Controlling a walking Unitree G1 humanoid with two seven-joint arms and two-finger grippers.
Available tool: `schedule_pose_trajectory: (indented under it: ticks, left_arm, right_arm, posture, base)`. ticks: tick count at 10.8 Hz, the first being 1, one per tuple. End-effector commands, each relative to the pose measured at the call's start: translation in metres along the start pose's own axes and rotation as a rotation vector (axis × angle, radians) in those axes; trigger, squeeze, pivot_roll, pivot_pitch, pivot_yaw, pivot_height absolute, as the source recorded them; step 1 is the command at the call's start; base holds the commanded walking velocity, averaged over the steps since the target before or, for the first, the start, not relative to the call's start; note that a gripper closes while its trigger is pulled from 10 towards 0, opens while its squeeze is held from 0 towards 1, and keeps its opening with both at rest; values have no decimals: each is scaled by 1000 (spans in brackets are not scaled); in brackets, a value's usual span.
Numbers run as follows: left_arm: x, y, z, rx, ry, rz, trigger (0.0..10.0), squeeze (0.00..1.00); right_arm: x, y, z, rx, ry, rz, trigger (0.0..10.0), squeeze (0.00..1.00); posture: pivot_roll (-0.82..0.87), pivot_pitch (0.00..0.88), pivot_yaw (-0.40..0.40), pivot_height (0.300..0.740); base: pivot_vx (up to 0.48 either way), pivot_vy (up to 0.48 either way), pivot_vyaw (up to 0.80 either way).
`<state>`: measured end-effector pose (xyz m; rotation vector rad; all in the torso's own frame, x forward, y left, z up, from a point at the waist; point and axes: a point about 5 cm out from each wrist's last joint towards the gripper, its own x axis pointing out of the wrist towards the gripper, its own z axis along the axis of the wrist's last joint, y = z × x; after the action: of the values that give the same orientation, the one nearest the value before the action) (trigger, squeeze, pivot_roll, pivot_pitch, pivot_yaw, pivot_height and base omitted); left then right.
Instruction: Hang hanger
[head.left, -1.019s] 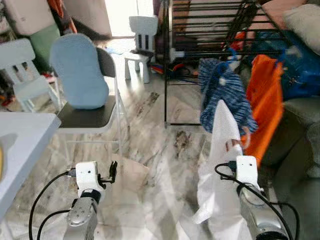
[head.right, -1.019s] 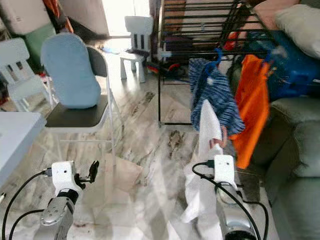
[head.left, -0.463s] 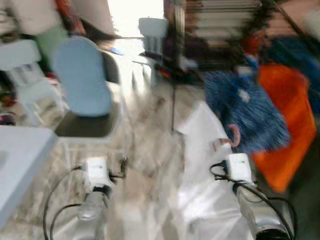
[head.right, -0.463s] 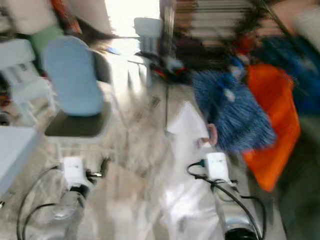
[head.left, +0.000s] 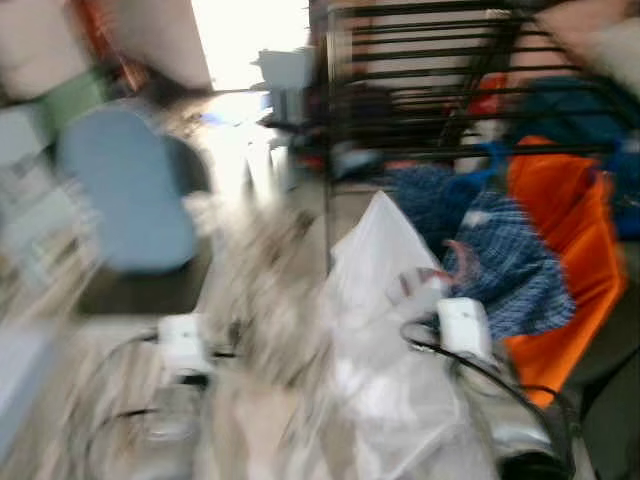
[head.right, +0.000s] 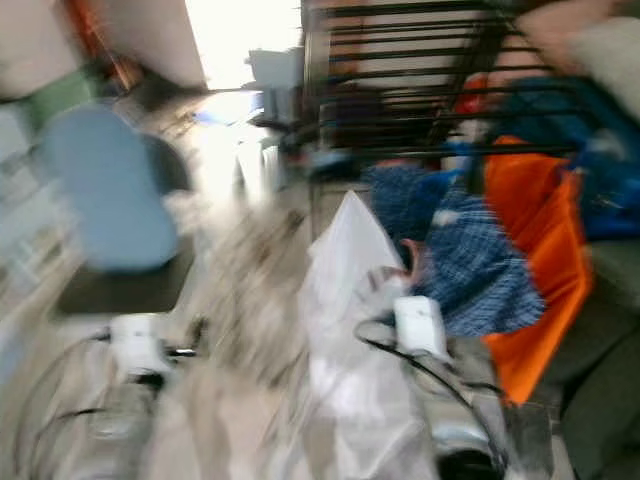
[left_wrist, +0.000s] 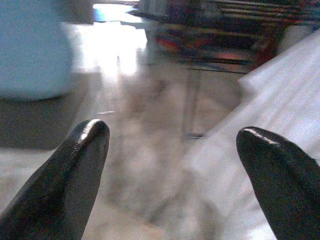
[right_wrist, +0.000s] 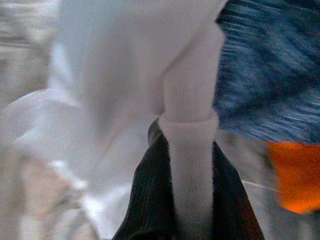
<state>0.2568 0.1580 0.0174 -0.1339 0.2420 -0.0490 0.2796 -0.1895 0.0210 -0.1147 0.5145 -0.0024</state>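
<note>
My right gripper (head.left: 428, 293) is shut on a white garment (head.left: 375, 300) that hangs down in front of me; a pink hanger hook (head.left: 458, 255) sticks up just past the fingers. In the right wrist view, the black fingers (right_wrist: 150, 210) pinch the garment's ribbed white neck (right_wrist: 190, 130). Right behind it, a blue striped garment (head.left: 510, 270) and an orange garment (head.left: 560, 220) hang from the black drying rack (head.left: 430, 60). My left gripper (left_wrist: 172, 150) is low on the left, open, holding nothing. All views are blurred.
A chair with a blue cushion (head.left: 125, 190) stands on the left on the marble floor (head.left: 260, 250). A white child's chair (head.left: 283, 75) stands further back by the bright doorway. A dark sofa (head.left: 612, 400) borders the right side.
The whole picture has swung and blurred, so the camera is moving. The white garment in my right gripper now sits closer to the rack and overlaps the blue striped garment.
</note>
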Motion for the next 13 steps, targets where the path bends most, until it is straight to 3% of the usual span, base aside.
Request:
schedule_pose_trajectory:
  ticks: [1,4,8,11,13]
  left_arm:
    - [1,11,4,18,-2,21,10000,0]
    - [1,12,1,-20,16,29,10000,0]
    - [2,12,1,-3,29,14,10000,0]
    - [2,9,1,-15,34,-7,10000,0]
    - [2,3,2,-5,26,-40,10000,0]
  right_arm:
    - [2,3,16,11,-59,-1,10000,0]
    - [2,6,18,10,-69,6,10000,0]
    - [2,10,18,12,-65,14,10000,0]
    - [3,12,16,14,-55,29,10000,0]
    - [2,14,14,14,-50,34,10000,0]
  posture:
    - [-234,0,33,740]
    - [-231,0,35,740]
    - [-226,0,35,740]
    - [-223,0,37,740]
    - [-221,0,35,740]
  base:
    - [469,0,-800]
    - [389,215,0]
    - [0,430,0]
    - [266,399,0]
    - [0,0,0]
